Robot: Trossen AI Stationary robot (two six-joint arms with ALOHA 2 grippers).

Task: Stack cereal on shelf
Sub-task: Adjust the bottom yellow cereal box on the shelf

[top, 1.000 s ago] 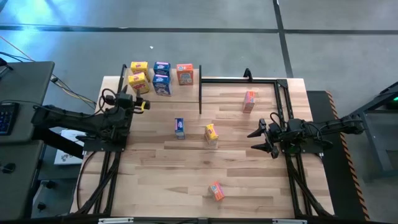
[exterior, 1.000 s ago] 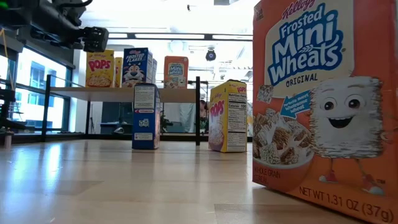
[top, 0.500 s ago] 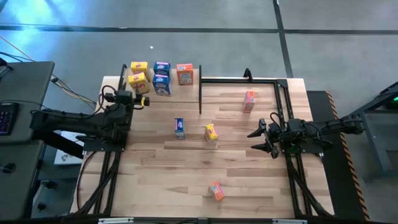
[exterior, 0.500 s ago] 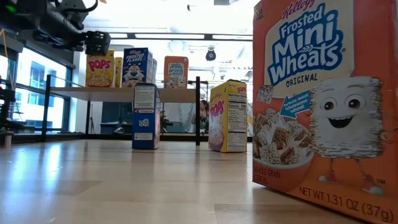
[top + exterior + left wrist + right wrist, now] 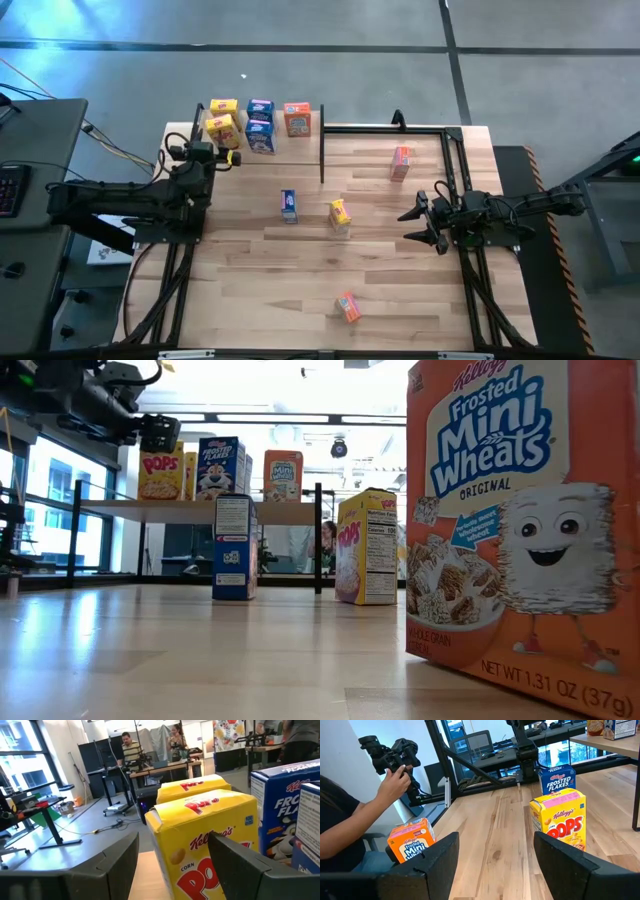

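Observation:
The shelf point(image 5: 292, 148) stands at the table's far left and carries two yellow boxes point(image 5: 223, 131), two blue boxes point(image 5: 260, 135) and one orange box point(image 5: 297, 119), all upright. On the tabletop stand a blue box point(image 5: 289, 205), a yellow box point(image 5: 340, 216) and two orange boxes point(image 5: 401, 162) point(image 5: 347, 307). My left gripper point(image 5: 236, 159) is open at the shelf's near edge, just short of the nearer yellow box point(image 5: 200, 835). My right gripper point(image 5: 408, 226) hangs open over the table's right side, apart from every box.
The shelf's black post point(image 5: 322, 155) and a black frame point(image 5: 450, 140) stand along the far right. In the low view the near orange box point(image 5: 520, 520) fills the right side. A person's hand point(image 5: 395, 772) holds a device beyond the table's near edge.
My left gripper has crept a short way toward the far edge, closer to the yellow box on the shelf, and has stayed open. The boxes and my right arm have kept still.

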